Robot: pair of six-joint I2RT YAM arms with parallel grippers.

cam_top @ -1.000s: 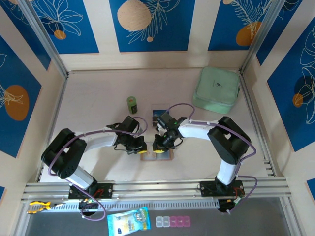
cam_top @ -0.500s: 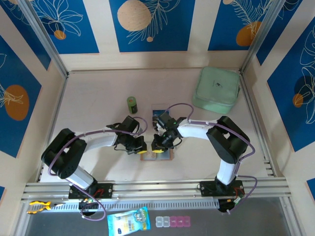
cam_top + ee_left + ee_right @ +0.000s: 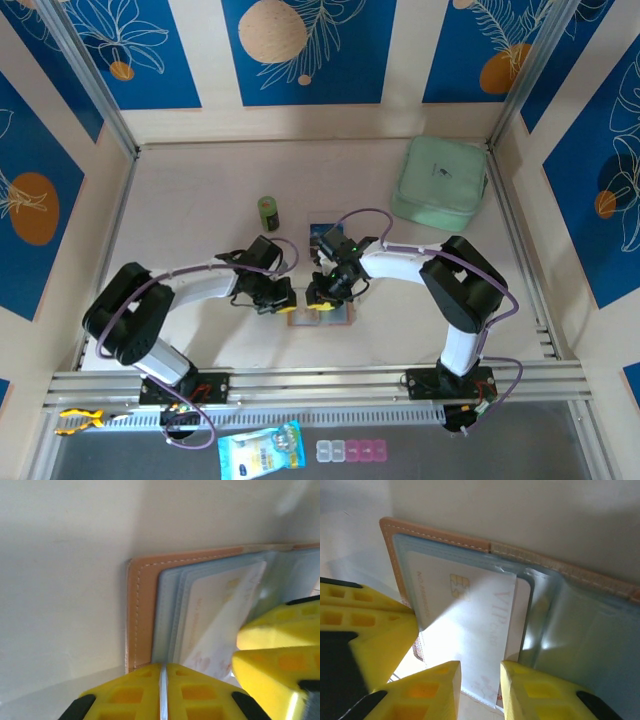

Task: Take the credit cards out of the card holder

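Left arm [image 3: 200,283] and right arm [image 3: 400,265] alike: white links, bulky black joints, purple cables [image 3: 365,213] looping alongside. Black bases [image 3: 185,388] bolted to a silver rail [image 3: 320,378] at the near edge of the counter [image 3: 200,180]. Left hand [image 3: 162,672] and right hand [image 3: 477,672] with yellow fingers [image 3: 535,695], moulded with square recesses.

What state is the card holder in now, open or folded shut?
Open. The card holder lies spread on the table, grey pockets facing up inside a tan leather border, a pale card sticking partly out.
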